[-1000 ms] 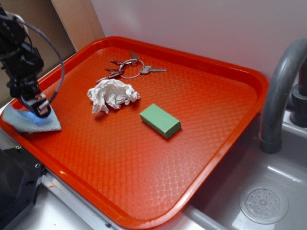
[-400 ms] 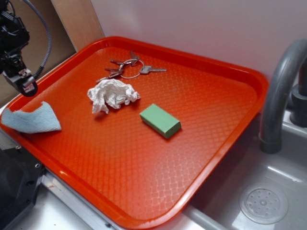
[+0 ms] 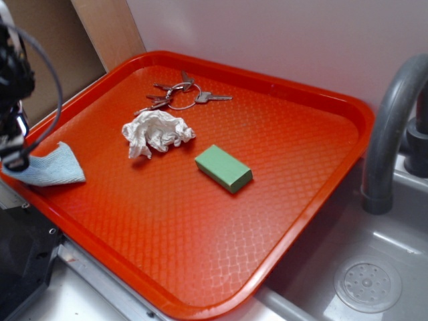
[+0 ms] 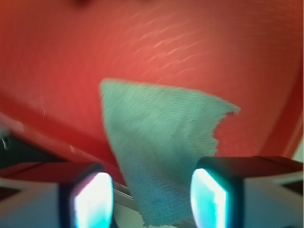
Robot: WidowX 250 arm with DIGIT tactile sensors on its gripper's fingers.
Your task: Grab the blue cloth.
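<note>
Our gripper (image 4: 152,197) hangs with its fingers spread and nothing between them, above the blue cloth (image 3: 52,167), which lies flat across the left rim of the red tray (image 3: 301,221) with one end draped over the edge. Since the cloth is thin and flat, we judge the fingers could close on air, scrape the raised rim, or nudge the cloth off the tray. The white tissue wad (image 3: 156,132), green block (image 3: 224,168) and keys (image 3: 179,95) sit well to the right, blocking nothing.
</note>
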